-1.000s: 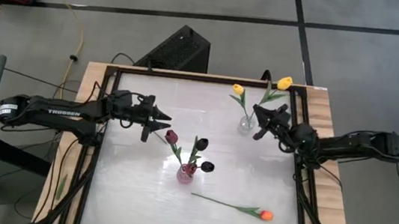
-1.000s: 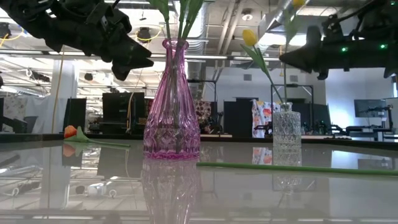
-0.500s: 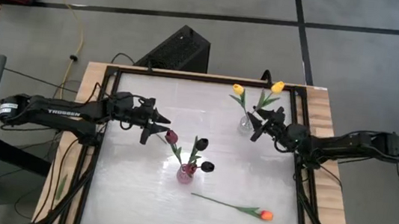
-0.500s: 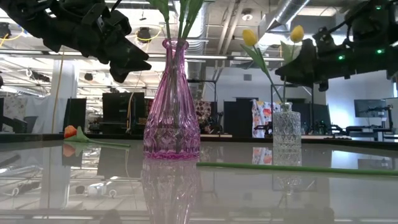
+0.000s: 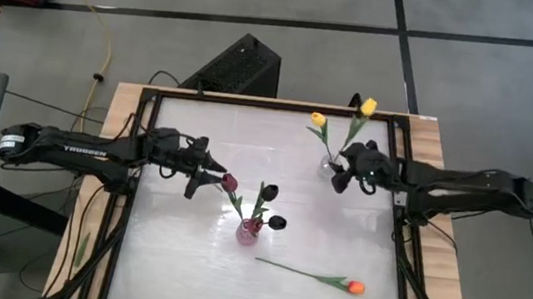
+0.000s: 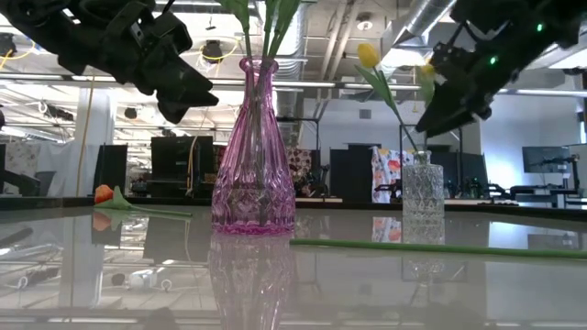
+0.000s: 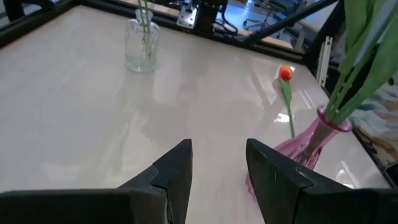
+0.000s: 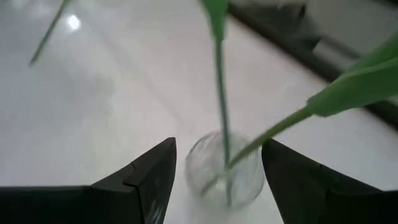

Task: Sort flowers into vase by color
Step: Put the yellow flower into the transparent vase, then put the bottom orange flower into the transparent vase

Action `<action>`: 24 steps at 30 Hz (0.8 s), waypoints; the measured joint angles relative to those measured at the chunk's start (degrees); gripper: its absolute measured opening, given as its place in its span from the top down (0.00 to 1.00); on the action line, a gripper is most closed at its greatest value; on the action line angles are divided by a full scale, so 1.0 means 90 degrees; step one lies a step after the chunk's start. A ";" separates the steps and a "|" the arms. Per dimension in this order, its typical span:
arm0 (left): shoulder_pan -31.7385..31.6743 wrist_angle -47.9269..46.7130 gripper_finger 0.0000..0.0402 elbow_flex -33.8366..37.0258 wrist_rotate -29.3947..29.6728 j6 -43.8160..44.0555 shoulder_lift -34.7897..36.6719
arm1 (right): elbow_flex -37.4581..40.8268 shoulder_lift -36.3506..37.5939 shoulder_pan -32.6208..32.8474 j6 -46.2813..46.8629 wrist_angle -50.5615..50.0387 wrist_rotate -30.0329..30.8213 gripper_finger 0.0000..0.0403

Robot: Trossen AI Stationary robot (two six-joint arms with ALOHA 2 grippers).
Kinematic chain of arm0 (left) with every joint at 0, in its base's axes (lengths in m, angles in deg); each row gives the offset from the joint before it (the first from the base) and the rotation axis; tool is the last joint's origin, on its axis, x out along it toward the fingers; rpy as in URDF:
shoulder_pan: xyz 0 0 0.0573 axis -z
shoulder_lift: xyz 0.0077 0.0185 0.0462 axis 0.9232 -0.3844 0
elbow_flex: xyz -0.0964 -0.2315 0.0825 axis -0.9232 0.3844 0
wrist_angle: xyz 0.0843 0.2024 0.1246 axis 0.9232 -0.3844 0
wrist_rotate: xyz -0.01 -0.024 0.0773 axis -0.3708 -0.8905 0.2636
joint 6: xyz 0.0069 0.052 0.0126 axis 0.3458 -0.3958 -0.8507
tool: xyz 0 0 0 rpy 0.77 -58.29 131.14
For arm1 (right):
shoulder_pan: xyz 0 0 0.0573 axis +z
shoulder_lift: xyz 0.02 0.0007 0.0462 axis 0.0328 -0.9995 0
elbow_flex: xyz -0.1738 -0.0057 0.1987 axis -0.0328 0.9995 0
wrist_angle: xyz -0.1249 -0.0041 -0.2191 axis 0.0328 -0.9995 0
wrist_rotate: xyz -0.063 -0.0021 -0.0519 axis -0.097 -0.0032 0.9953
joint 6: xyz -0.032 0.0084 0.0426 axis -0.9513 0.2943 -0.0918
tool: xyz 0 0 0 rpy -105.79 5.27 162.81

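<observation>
1. Right gripper (image 5: 342,170): fingers spread apart, holding nothing, hanging just over the mouth of the clear vase (image 5: 329,165). In the right wrist view the vase opening lies between its two dark fingers (image 8: 144,176).
2. Yellow tulips, two: one head (image 5: 318,119) and a second (image 5: 368,107), both on thin green stems standing in the clear vase, directly beneath and beyond the right gripper. Stems lean apart; green leaves show along them.
3. Clear vase: small, cut-glass, narrow-necked, upright on the white table (image 5: 184,251).
4. Left gripper (image 5: 206,170): fingers parted, empty, held above the table just beside a maroon head of the pink vase's bunch.
5. Pink vase (image 5: 248,231): faceted glass, flared base, slim neck, upright, ahead of the left gripper and a little lower.
6. Dark tulips, four: two maroon (image 5: 230,182), two near-black (image 5: 270,190) (image 5: 276,222), stems gathered in the pink vase.
7. Orange tulip (image 5: 355,288): lying flat on the table, long green stem with a leaf near the head, well apart from both grippers, beyond the pink vase from the left one.
</observation>
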 joint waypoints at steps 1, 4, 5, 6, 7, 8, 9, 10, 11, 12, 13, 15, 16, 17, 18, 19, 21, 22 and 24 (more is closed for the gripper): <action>0.0037 -0.0043 0.65 0.0000 0.0047 -0.0017 0.0000 | -0.0184 0.0000 0.0013 0.0099 -0.0356 -0.0193 0.35; 0.0169 -0.0103 0.65 0.0000 0.0251 -0.0072 -0.0007 | -0.0657 0.0000 0.0102 0.0436 -0.1220 -0.0798 0.35; 0.0222 -0.0114 0.65 0.0000 0.0333 -0.0081 -0.0007 | -0.0800 0.0000 0.0145 0.0540 -0.1432 -0.0998 0.35; 0.0272 -0.0114 0.65 0.0000 0.0414 -0.0106 -0.0007 | -0.0925 0.0000 0.0197 0.0661 -0.1624 -0.1219 0.35; 0.0336 -0.0114 0.65 0.0000 0.0457 -0.0107 -0.0007 | -0.1024 0.0000 0.0268 0.0772 -0.1751 -0.1428 0.35; 0.0401 -0.0114 0.65 0.0000 0.0487 -0.0111 -0.0007 | -0.1108 0.0000 0.0364 0.0869 -0.1800 -0.1675 0.35; 0.0476 -0.0114 0.65 0.0000 0.0506 -0.0114 -0.0007 | -0.1167 0.0000 0.0489 0.0986 -0.1798 -0.1927 0.35; 0.0556 -0.0109 0.65 0.0002 0.0519 -0.0112 -0.0015 | -0.1195 0.0000 0.0651 0.1121 -0.1774 -0.2144 0.35; 0.0644 -0.0085 0.65 0.0021 0.0528 -0.0114 -0.0019 | -0.1203 0.0000 0.0826 0.1256 -0.1738 -0.2340 0.35; 0.0723 -0.0090 0.65 0.0047 0.0558 -0.0123 -0.0019 | -0.1203 -0.0005 0.1049 0.1415 -0.1668 -0.2483 0.35; 0.0799 -0.0087 0.65 0.0083 0.0607 -0.0154 -0.0019 | -0.1203 -0.0026 0.1284 0.1586 -0.1609 -0.2561 0.35; 0.0952 -0.0104 0.65 0.0160 0.0815 -0.0170 -0.0022 | -0.1203 -0.0071 0.1802 0.1977 -0.1580 -0.2570 0.36; 0.1016 -0.0103 0.65 0.0192 0.0965 -0.0168 -0.0022 | -0.1203 -0.0131 0.2082 0.2173 -0.1548 -0.2556 0.36; 0.1081 -0.0103 0.65 0.0221 0.1120 -0.0136 -0.0022 | -0.1203 -0.0205 0.2353 0.2373 -0.1456 -0.2540 0.36; 0.1139 -0.0109 0.65 0.0238 0.1268 -0.0099 -0.0023 | -0.1203 -0.0299 0.2630 0.2588 -0.1337 -0.2502 0.36; 0.1204 -0.0112 0.65 0.0240 0.1405 -0.0044 -0.0029 | -0.1203 -0.0429 0.2922 0.2771 -0.1193 -0.2414 0.36; 0.1364 -0.0056 0.65 0.0240 0.1595 0.0084 -0.0082 | -0.1203 -0.0754 0.3452 0.3021 -0.0774 -0.2202 0.36; 0.1468 -0.0054 0.65 0.0240 0.1677 0.0146 -0.0115 | -0.1203 -0.0962 0.3704 0.3088 -0.0500 -0.2068 0.36; 0.1719 0.0046 0.65 0.0240 0.1868 0.0194 -0.0247 | -0.1203 -0.1435 0.4142 0.3099 0.0015 -0.1769 0.36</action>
